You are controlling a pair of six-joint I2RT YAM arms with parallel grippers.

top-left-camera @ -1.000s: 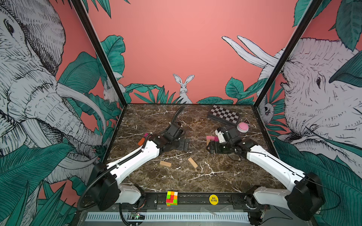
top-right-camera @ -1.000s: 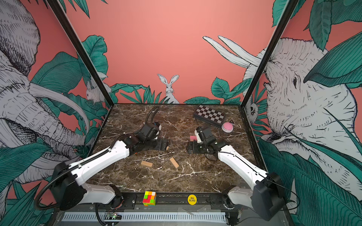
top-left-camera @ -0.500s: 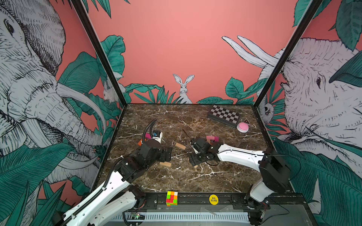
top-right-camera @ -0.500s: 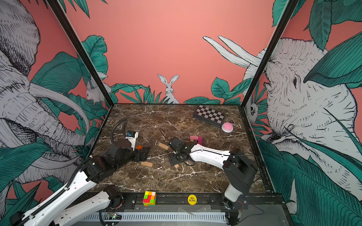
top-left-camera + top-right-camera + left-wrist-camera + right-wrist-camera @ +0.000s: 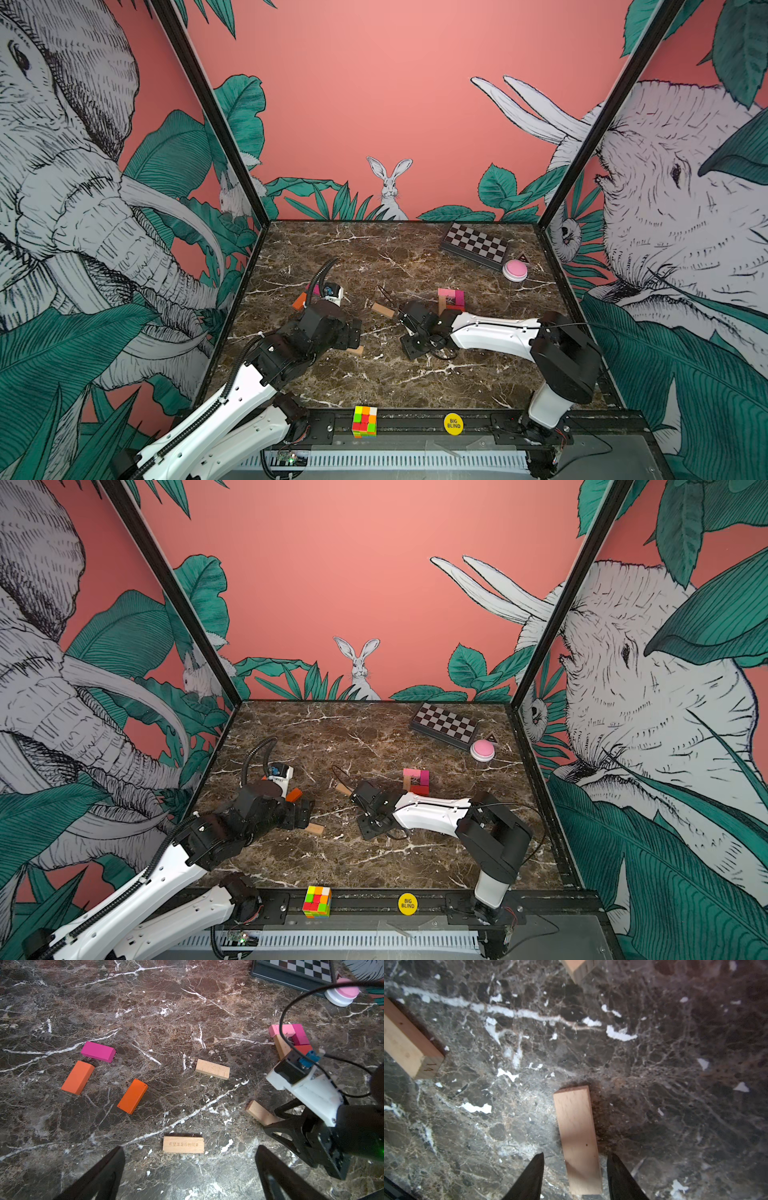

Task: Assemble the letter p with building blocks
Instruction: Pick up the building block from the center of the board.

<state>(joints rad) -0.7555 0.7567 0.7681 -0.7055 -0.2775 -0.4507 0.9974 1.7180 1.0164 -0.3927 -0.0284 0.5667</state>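
Observation:
The right gripper (image 5: 576,1154) is open, with a plain tan block (image 5: 576,1136) lying flat between its jaws and a gap showing on each side. In both top views this gripper (image 5: 406,336) (image 5: 366,817) is low over mid-table and hides that block. The left gripper (image 5: 189,1150) (image 5: 352,334) is wide open and holds nothing; a tan block with lettering (image 5: 183,1144) lies just ahead of it. Loose blocks lie around: magenta (image 5: 98,1051), two orange (image 5: 77,1077) (image 5: 132,1096), tan (image 5: 212,1069). A joined group of pink, magenta, red and tan blocks (image 5: 451,297) lies behind the right arm.
A checkered box (image 5: 473,245) and a pink button (image 5: 514,270) are at the back right. A puzzle cube (image 5: 364,422) and a yellow disc (image 5: 453,423) rest on the front rail. Two more tan blocks (image 5: 406,1043) (image 5: 578,968) lie near the right gripper.
The right gripper left the block group, came to the middle tan block, and its jaws have narrowed round it. The left arm drew back toward the front left, jaws still wide.

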